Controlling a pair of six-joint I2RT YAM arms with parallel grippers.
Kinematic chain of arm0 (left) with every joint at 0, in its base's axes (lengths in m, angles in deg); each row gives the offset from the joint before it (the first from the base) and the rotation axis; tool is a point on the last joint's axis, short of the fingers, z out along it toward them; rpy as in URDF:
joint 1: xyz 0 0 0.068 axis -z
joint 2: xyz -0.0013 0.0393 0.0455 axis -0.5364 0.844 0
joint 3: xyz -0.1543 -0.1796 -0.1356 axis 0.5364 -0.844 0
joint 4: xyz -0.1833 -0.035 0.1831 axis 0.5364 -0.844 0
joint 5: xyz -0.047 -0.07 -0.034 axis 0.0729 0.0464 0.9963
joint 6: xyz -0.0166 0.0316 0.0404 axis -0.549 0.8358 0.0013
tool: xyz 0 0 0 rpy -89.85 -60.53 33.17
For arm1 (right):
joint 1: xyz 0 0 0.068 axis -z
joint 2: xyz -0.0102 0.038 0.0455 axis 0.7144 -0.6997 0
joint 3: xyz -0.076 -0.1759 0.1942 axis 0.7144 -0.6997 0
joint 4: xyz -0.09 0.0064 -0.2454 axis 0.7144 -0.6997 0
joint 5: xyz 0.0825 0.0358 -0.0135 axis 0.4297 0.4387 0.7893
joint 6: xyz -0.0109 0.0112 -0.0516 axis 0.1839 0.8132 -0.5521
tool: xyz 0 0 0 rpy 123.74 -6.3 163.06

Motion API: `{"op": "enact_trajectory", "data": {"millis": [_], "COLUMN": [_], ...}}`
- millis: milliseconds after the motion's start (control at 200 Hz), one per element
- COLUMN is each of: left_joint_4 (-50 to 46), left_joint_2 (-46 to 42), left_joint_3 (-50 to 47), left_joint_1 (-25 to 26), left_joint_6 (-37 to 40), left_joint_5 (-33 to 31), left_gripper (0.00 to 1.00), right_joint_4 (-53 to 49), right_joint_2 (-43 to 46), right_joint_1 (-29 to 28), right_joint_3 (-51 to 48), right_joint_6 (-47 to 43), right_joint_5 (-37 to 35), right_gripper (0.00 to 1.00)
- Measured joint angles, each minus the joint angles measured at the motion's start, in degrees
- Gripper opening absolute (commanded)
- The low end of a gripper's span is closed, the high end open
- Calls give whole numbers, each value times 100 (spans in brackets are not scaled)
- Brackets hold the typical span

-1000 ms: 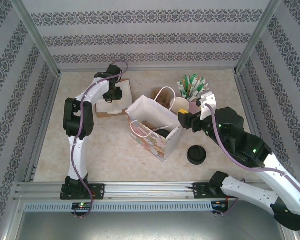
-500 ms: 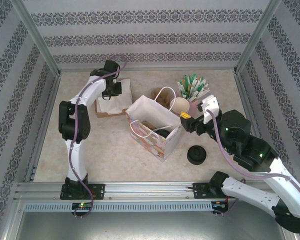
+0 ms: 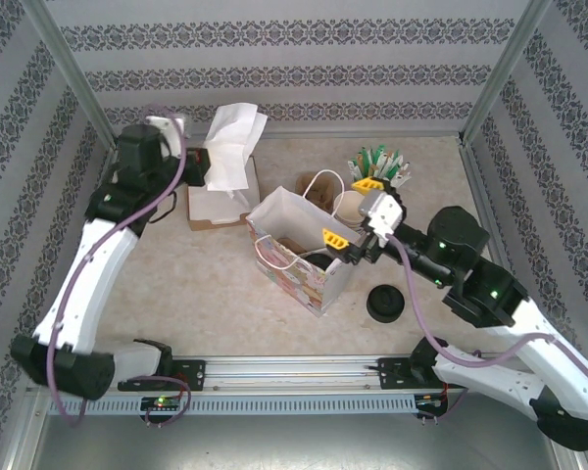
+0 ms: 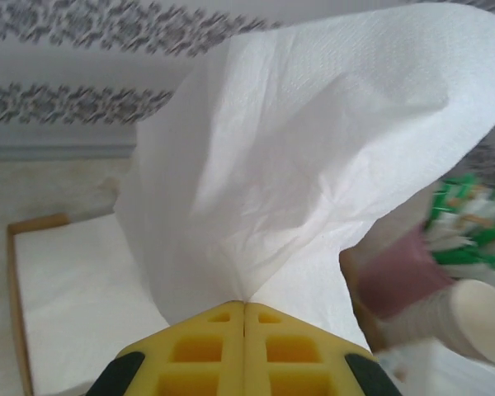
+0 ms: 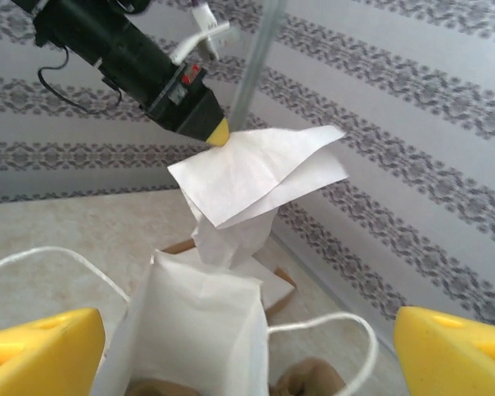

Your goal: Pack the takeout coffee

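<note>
Patterned wallpaper, speckled beige tabletop [image 3: 225,294]. White paper bag [image 3: 284,211], crisp folds and string handles, stands open. Takeout coffee [image 3: 312,258] sits inside it, round black lid just visible. Right gripper [image 3: 351,211] hangs over the bag mouth, yellow pads wide apart. Left gripper [image 4: 244,307], behind-left of the bag, is pinched tight on a soft, crinkled napkin [image 4: 313,165].

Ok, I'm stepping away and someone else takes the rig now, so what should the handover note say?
Left pincer: shut on a white napkin, lifted above the napkin tray at back left.
Right pincer: open, empty, over the paper bag's mouth.
Coffee: in the bag.
Left to do: likely drop the napkin in the bag.
</note>
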Motion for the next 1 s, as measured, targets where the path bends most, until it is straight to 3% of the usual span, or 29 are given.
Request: {"op": "enact_trajectory", "data": {"millis": [250, 470, 764, 889, 999], "left_joint_4": [37, 39, 354, 516, 651], "left_joint_2": [-1071, -1016, -997, -997, -1016], "left_joint_3": [-96, 570, 1276, 1296, 1298], "left_joint_1": [0, 2, 22, 39, 44], "left_joint_6": [-28, -527, -1436, -1834, -2144], "left_joint_5": [824, 1073, 1469, 1633, 1753], "left_gripper": [0, 0, 0, 0, 0], "right_joint_4": [634, 1228, 2350, 2699, 3003], "right_joint_2": [-925, -1615, -2656, -3073, -3322], "right_joint_1": [-345, -857, -938, -964, -1001], "right_joint_3": [341, 361, 389, 503, 581], "right_joint_6": [28, 63, 531, 649, 688], "right_joint_5": [461, 463, 160, 46, -85], "right_gripper": [92, 96, 97, 90, 64]}}
